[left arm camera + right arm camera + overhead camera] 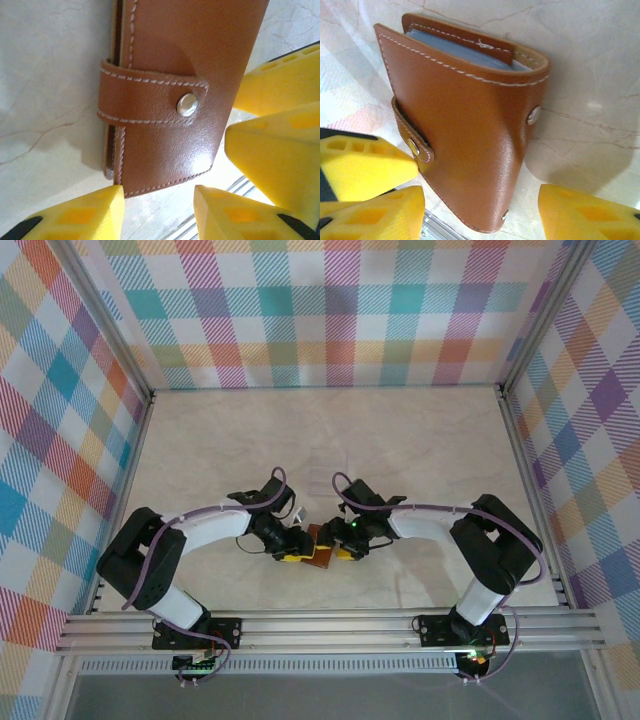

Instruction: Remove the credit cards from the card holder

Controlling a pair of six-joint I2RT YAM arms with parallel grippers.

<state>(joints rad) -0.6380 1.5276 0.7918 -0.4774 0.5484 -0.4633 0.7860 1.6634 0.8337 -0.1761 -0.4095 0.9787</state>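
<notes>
Yellow fingertips of the left gripper (159, 200) are seen closest, at the bottom of its wrist view. They are set partly apart with bare table showing in the gap, and nothing is clamped between them. Just beyond the tips the holder (170, 55) is found, its lower corner meeting one tip; whether it is touched cannot be told.

Reddish-brown leather is shown, smooth and glossy, edged with pale stitching (131, 30). The holder is folded shut, and a strap (145, 100) is wrapped round its open edge and fastened by a round metal snap (187, 105). In the right wrist view grey-blue pockets (465, 52) are seen inside its upper edge, and a second metal stud (534, 115) is set in the cover.

The right gripper (482, 200) is spread wide to either side of the holder's lower end, a clear gap being left on one side; nothing is gripped.

The holder is placed on a pale marbled table (400, 440), near its front edge, between the two grippers. A metal rail (330, 625) is run along that edge, and plaid walls (320, 310) are set round the table.
</notes>
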